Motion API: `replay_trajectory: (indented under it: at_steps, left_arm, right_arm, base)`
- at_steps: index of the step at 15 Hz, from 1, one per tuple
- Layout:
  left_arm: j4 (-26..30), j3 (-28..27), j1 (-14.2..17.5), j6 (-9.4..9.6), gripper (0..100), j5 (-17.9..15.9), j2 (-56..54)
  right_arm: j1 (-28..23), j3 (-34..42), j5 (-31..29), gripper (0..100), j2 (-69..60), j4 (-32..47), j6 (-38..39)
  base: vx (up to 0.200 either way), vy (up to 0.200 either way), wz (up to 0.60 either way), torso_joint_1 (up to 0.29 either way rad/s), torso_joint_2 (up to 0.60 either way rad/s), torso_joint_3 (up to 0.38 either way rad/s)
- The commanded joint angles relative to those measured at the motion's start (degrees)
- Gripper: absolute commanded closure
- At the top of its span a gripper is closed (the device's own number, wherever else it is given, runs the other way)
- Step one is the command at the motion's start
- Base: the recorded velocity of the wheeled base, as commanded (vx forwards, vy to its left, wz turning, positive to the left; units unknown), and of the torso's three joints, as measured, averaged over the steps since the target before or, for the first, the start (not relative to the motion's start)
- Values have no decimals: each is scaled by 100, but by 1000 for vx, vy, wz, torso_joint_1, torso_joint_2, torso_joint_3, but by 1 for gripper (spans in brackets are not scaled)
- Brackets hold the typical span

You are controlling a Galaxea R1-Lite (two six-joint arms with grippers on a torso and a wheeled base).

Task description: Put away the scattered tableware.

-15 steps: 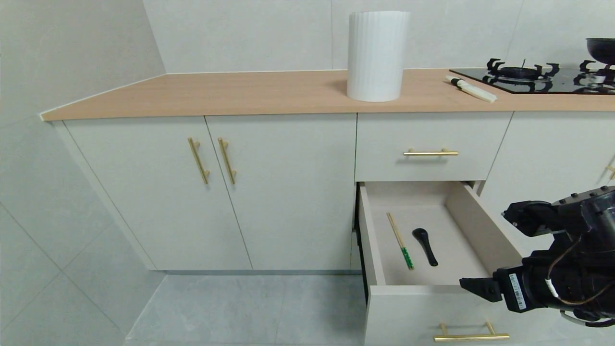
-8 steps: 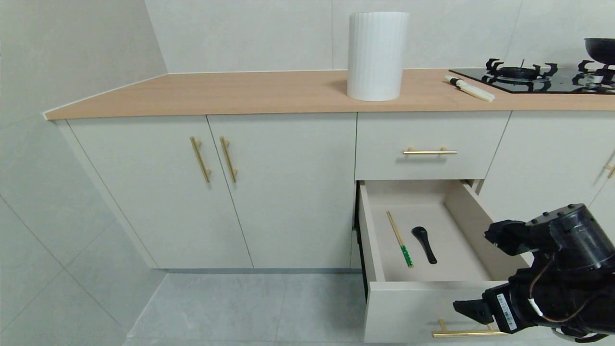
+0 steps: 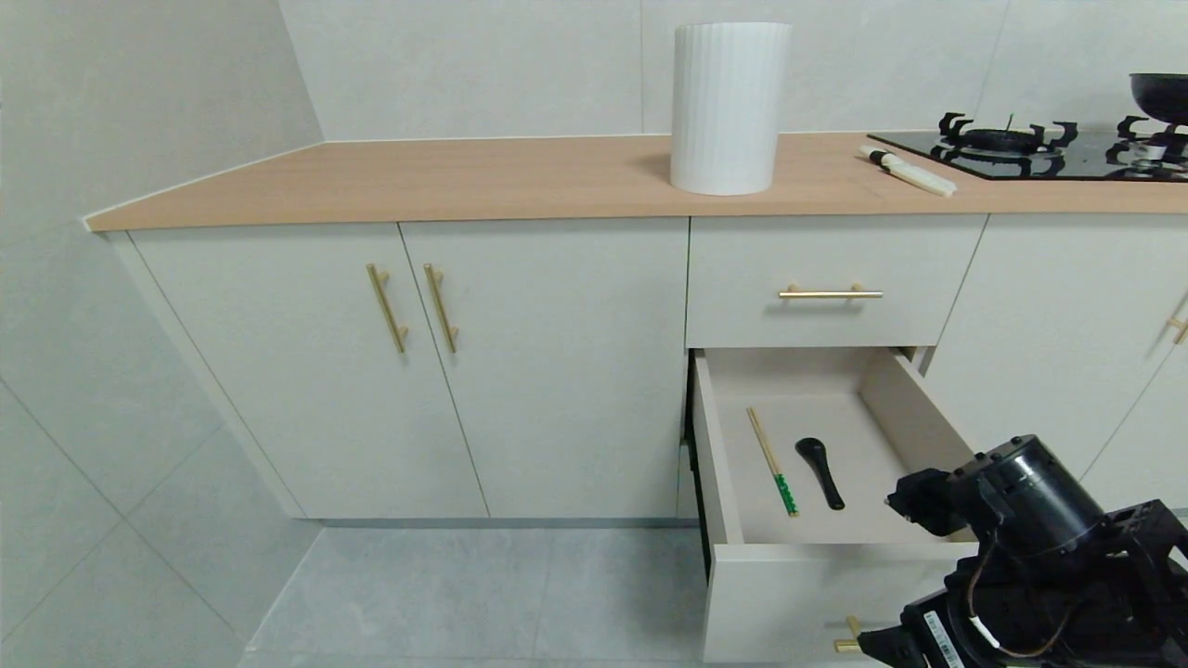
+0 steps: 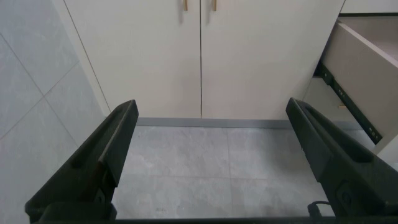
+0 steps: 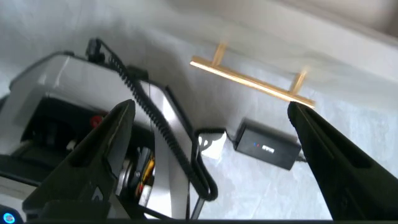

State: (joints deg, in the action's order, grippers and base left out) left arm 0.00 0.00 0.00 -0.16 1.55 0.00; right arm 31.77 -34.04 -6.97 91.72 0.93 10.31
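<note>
We see the right gripper [image 5: 208, 112] spread wide near the open drawer [image 3: 914, 436]'s handle [image 5: 252, 79], apparently not touching it, and the left gripper [image 4: 211, 112] likewise wide above the floor [image 4: 205, 165].

A pair of wooden chopsticks [image 3: 772, 464] with green-patterned tips lies flat in the open drawer [image 3: 724, 464], right of centre in the lower half of the head view. They lie together, running front to back, green ends toward the drawer front. Just beside them, on their right and not touching, a black spoon [image 3: 820, 473] lies flat with its bowl toward the back. In the upper right, a pale long utensil [image 3: 907, 171] with a dark band lies slantwise on the desk [image 3: 464, 181].
</note>
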Motion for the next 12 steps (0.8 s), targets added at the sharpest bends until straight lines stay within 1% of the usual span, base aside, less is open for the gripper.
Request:
replay_trajectory:
  at_steps: [1,5,7,10,12]
  left_arm:
    - [0,0,0,-2,0,3,0]
    - [0,0,0,-2,0,3,0]
    - [0,0,0,-2,0,3,0]
    - [0,0,0,-2,0,3,0]
    - [0,0,0,-2,0,3,0]
  right_arm:
    - [-22,-33,-23,0,215,-14,23]
    - [-171,-226,-59,0,364,-14,138]
    - [-268,-384,-85,0,505,-14,401]
    - [-435,-499,-349,0,707,-75,498]
    - [-496,-508,-375,0,768,-207,507]
  base:
    - [0,0,0,0,0,0]
    - [0,0,0,0,0,0]
    - [0,0,0,0,0,0]
    - [0,0,0,0,0,0]
    - [0,0,0,0,0,0]
